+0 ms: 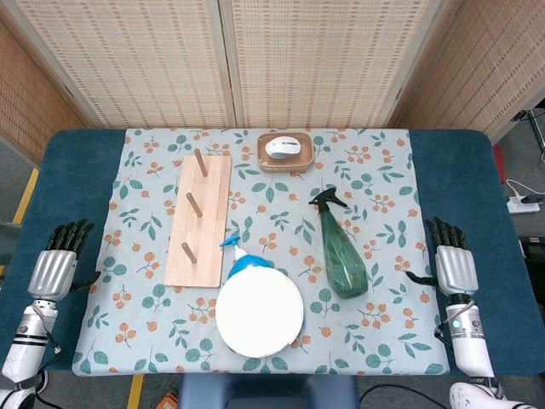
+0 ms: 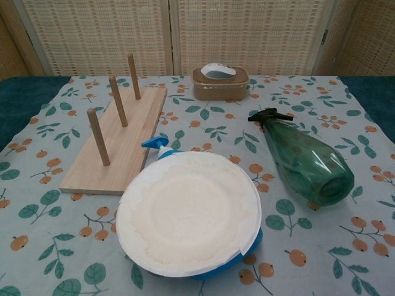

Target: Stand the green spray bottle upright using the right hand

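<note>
The white paper plate (image 2: 188,213) sits closest, leaning on a blue spray bottle (image 1: 241,258). The green spray bottle (image 2: 303,156) lies on its side beside it. My right hand (image 1: 453,261) and left hand (image 1: 58,261) hover above the table, fingers apart, holding nothing.

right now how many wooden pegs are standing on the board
3, in a row along the wooden board: far peg, middle peg, near peg. None looks hidden.

— Item count, spray bottles?
— Two: one green spray bottle (image 1: 342,254), one blue spray bottle (image 1: 241,258).
— Remaining inventory?
— One white plate (image 1: 259,313), one wooden board (image 1: 199,220) carrying three pegs (image 1: 194,205), one brown box (image 1: 285,152), one white computer mouse, two hands — left hand (image 1: 58,262), right hand (image 1: 453,261).
</note>
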You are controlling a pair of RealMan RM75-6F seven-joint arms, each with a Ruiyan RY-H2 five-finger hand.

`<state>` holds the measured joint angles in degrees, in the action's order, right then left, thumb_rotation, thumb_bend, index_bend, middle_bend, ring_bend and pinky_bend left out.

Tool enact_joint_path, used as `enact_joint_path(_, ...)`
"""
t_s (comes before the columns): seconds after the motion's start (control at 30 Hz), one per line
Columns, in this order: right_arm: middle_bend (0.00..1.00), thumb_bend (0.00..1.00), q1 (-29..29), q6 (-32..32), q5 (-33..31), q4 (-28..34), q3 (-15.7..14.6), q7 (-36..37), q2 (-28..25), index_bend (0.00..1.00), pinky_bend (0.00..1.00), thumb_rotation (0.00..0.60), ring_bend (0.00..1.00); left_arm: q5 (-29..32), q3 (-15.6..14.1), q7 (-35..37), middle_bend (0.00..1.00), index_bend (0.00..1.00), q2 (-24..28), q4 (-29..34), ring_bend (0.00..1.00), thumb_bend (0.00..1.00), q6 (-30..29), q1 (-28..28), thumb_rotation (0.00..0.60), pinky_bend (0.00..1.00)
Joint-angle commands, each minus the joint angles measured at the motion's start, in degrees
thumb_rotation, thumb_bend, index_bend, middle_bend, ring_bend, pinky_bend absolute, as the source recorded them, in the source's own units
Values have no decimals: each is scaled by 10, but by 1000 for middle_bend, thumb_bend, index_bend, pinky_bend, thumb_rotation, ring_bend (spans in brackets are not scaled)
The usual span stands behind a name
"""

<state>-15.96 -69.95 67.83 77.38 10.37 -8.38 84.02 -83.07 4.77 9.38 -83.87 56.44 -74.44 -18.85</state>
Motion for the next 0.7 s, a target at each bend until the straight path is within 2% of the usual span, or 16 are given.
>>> enact_joint_path(0.03, 0, 0, -1, 1, 0, 0, 0, -1, 1, 0, 48, 600, 0, 0, 0, 0, 0, 0, 0, 0, 0, 191, 0, 0, 600, 0)
enact_joint_path(0.53, 0, 0, 0, -20, 12, 22, 7, 16, 6, 0, 48, 600, 0, -4, -4, 1, 0, 0, 3, 1, 0, 191, -6, 4, 600, 0)
enact_joint_path(0.7, 0, 0, -4, -38, 16, 44, 28, 54, 24, 0, 47, 600, 0, -1, -4, 12, 0, 0, 4, -7, 0, 191, -4, 7, 600, 0)
